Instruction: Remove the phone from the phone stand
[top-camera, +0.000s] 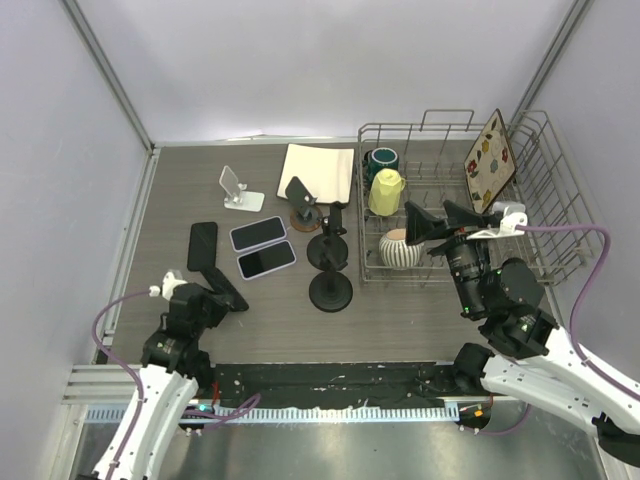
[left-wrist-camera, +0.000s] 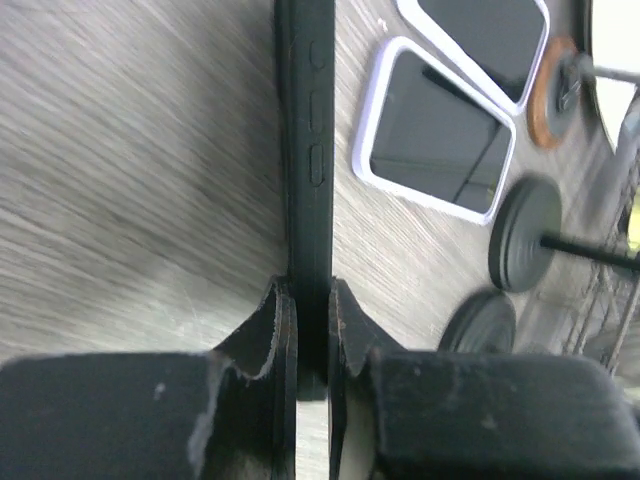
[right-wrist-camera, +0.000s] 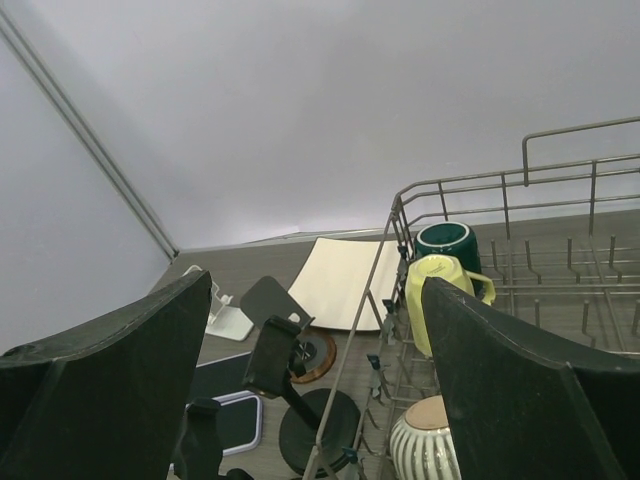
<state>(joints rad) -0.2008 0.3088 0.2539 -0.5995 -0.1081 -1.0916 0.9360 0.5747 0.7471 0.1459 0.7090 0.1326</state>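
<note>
The left gripper (left-wrist-camera: 312, 300) is clamping the black phone (left-wrist-camera: 310, 150) by its near end, the rest reaching out ahead of the fingers. Farther ahead, the white stand (top-camera: 238, 190) is standing empty, so the removal is looking done; only setting the phone down is remaining.

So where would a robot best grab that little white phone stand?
Probably the tilted back plate of the white phone stand, coming down from above. It is the only part sticking up and looks thin enough to pinch front to back; the base lies flat on the table.
</note>
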